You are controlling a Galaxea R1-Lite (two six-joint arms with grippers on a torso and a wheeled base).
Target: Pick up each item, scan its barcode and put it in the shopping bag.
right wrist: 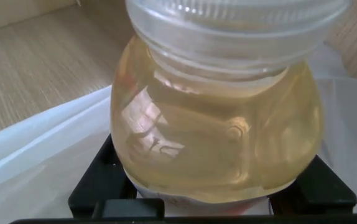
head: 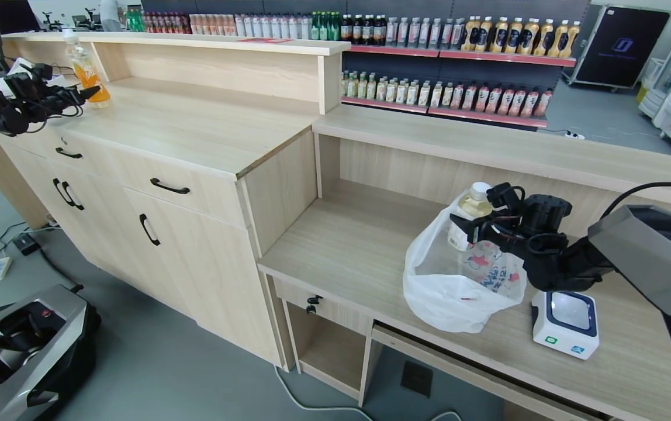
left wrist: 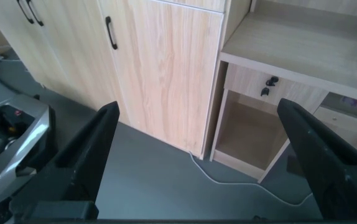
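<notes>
The right claw (head: 480, 228) is gripping a bottle (head: 473, 206) of pale yellow drink around its upper body, holding it upright at the open top of the white bag (head: 452, 286). The bag is sitting on the low desk (head: 347, 245), with the scanner (head: 565, 321) standing just beside it on the robot's right. The left claw (head: 87, 93) is hanging open, fingers spread wide, in front of the raised desk (head: 195, 128), its tips well short of an orange bottle (head: 85, 70) standing on it.
</notes>
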